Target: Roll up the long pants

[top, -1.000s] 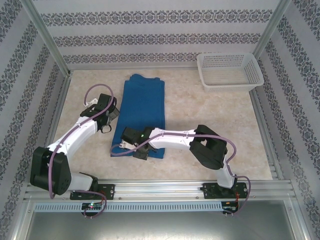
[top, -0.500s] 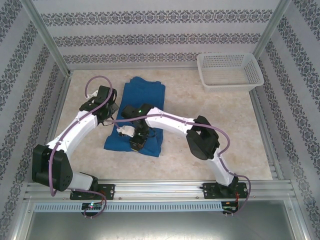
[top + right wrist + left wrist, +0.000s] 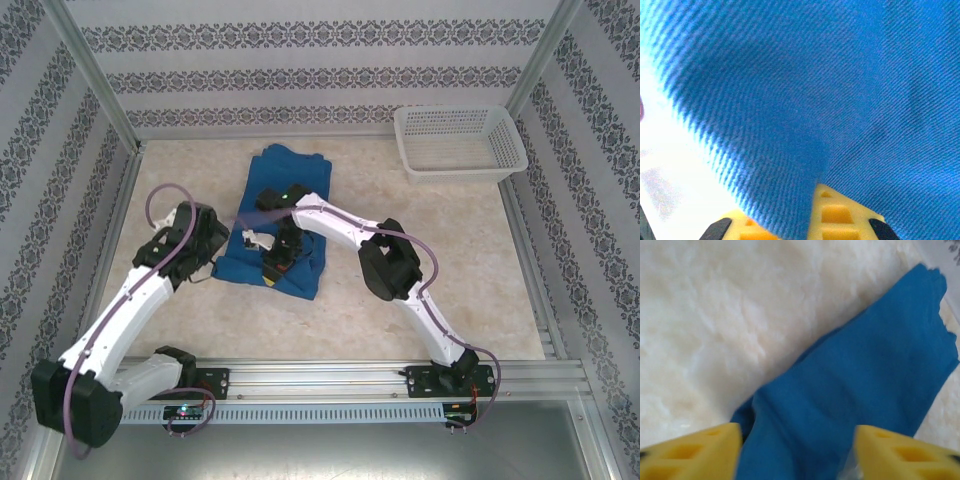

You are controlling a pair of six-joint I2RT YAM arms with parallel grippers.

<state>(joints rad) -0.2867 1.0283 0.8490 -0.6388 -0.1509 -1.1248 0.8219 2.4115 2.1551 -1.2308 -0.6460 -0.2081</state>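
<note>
Now | long pants (image 3: 291,190) left of centre on table (image 3: 430,260), long axis near-to-far, near end bunched | right claw (image 3: 801,220) clamped on that near end | left claw (image 3: 797,445) apart, in the air just off its left edge | judged: roll heads far

1. Long pants (image 3: 840,75): deep-blue matt cloth, with a fine diagonal twill rib seen close up.
2. Table (image 3: 430,270): smooth, beige, marbled top with little shine.
3. Basket (image 3: 465,168): white perforated plastic.
4. Left finger pads (image 3: 695,452): yellow, matt, moulded.
5. Front rails (image 3: 330,375): pale brushed metal.
</note>
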